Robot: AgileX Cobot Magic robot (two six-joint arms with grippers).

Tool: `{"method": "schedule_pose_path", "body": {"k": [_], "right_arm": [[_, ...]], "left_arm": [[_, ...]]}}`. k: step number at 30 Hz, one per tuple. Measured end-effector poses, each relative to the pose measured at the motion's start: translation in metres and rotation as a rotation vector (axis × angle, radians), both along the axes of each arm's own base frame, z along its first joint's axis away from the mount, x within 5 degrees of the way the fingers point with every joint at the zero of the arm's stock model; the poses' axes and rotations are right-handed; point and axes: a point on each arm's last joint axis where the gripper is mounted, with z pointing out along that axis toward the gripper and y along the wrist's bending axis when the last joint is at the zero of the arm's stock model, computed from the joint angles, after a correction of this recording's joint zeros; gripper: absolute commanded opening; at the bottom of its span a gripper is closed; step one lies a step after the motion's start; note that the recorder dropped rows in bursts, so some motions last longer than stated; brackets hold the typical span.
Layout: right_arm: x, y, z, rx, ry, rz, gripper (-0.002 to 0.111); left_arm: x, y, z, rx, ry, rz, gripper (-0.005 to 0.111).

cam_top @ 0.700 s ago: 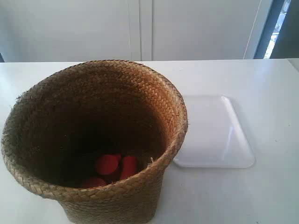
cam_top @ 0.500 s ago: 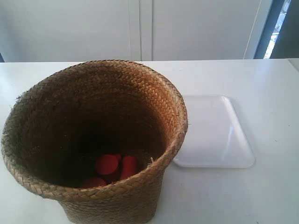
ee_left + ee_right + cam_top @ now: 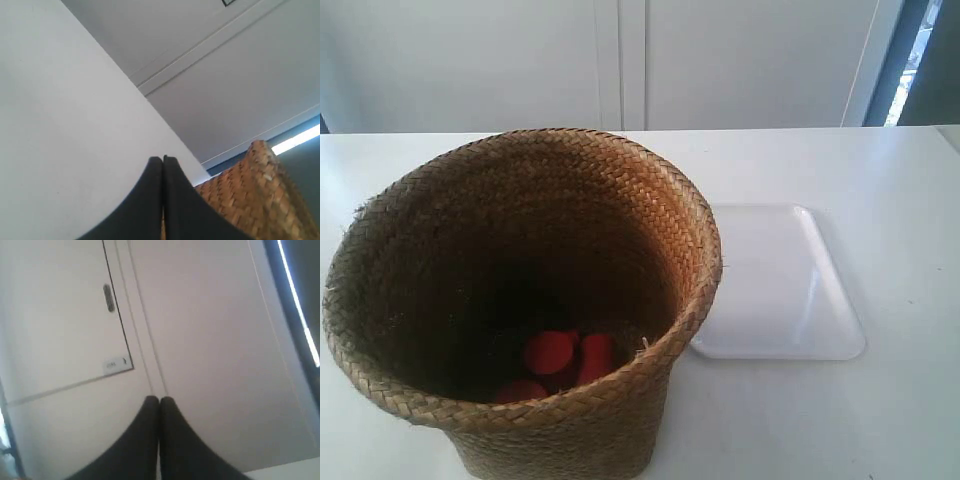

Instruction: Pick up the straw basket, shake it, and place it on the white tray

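The straw basket (image 3: 525, 300) stands upright on the white table at the exterior view's lower left, with red round pieces (image 3: 555, 355) in its dark bottom. The white tray (image 3: 775, 285) lies flat just beside it, its near corner tucked behind the basket's rim. No arm shows in the exterior view. In the left wrist view my left gripper (image 3: 163, 160) is shut with nothing between its black fingers, and the straw basket (image 3: 250, 197) sits just past it. In the right wrist view my right gripper (image 3: 159, 401) is shut on nothing and faces a cabinet wall.
White cabinet doors (image 3: 620, 60) back the table, and a handle (image 3: 107, 297) shows in the right wrist view. A dark window strip (image 3: 920, 60) stands at the far right. White table surface (image 3: 880, 170) surrounds the tray.
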Motion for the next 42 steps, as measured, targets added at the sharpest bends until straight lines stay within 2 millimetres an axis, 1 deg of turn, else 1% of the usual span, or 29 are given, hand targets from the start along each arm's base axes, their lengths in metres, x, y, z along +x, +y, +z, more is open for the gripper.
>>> {"method": "schedule_pose_path", "body": {"k": [2, 4, 8, 9, 14, 16, 18, 21, 23, 25, 26, 28, 30, 32, 34, 36, 37, 39, 42], "right_arm": [[-0.001, -0.001, 0.002, 0.175, -0.023, 0.077, 0.0], [-0.001, -0.001, 0.002, 0.337, -0.037, 0.154, 0.0], [-0.001, -0.001, 0.002, 0.561, -0.046, 0.264, 0.0], [-0.001, -0.002, 0.003, 0.6, -0.051, 0.284, 0.0], [-0.004, -0.003, 0.007, 0.636, -0.108, 0.309, 0.0], [-0.004, -0.005, 0.007, 0.68, -0.124, 0.313, 0.0], [-0.005, -0.008, 0.008, 0.748, -0.144, 0.317, 0.0], [-0.005, -0.013, 0.007, 0.829, -0.165, 0.3, 0.0], [-0.004, -0.014, 0.006, 0.814, -0.158, 0.265, 0.0], [-0.002, -0.015, 0.006, 0.804, -0.141, 0.242, 0.0], [-0.001, -0.015, 0.007, 0.803, -0.134, 0.238, 0.0], [0.0, -0.015, 0.016, 0.772, -0.134, 0.225, 0.0], [-0.001, -0.014, 0.029, 0.694, -0.144, 0.202, 0.0], [0.0, -0.012, 0.042, 0.583, -0.133, 0.162, 0.0], [0.002, -0.01, 0.053, 0.471, -0.085, 0.124, 0.0], [0.005, -0.007, 0.058, 0.377, -0.014, 0.097, 0.0], [0.006, -0.006, 0.058, 0.345, 0.018, 0.09, 0.0], [0.008, -0.004, 0.056, 0.288, 0.057, 0.074, 0.0], [0.008, -0.004, 0.056, 0.261, 0.077, 0.069, 0.0]], "left_arm": [[0.0, 0.002, 0.002, -0.051, -0.02, 0.018, 0.0], [0.0, 0.004, 0.005, -0.059, -0.052, 0.046, 0.0], [-0.001, 0.013, 0.014, -0.048, -0.161, 0.143, 0.0], [-0.002, 0.017, 0.018, -0.066, -0.206, 0.186, 0.0], [-0.007, 0.03, 0.028, -0.139, -0.336, 0.316, 0.0], [-0.011, 0.035, 0.032, -0.145, -0.392, 0.375, 0.0], [-0.013, 0.039, 0.034, -0.153, -0.415, 0.42, 0.0], [-0.013, 0.041, 0.03, -0.214, -0.388, 0.444, 0.0], [-0.011, 0.041, 0.027, -0.23, -0.348, 0.435, 0.0], [-0.007, 0.039, 0.024, -0.211, -0.302, 0.416, 0.0], [-0.005, 0.037, 0.023, -0.194, -0.282, 0.402, 0.0], [-0.002, 0.034, 0.025, -0.138, -0.254, 0.364, 0.0], [-0.001, 0.029, 0.035, -0.072, -0.254, 0.316, 0.0], [-0.001, 0.024, 0.052, 0.04, -0.273, 0.266, 0.0], [-0.002, 0.02, 0.068, 0.159, -0.296, 0.238, 0.0], [-0.004, 0.017, 0.082, 0.272, -0.321, 0.227, 0.0], [-0.005, 0.016, 0.086, 0.306, -0.328, 0.225, 0.0], [-0.006, 0.016, 0.091, 0.315, -0.34, 0.221, 0.0], [-0.005, 0.014, 0.089, 0.246, -0.317, 0.186, 0.0]]}}
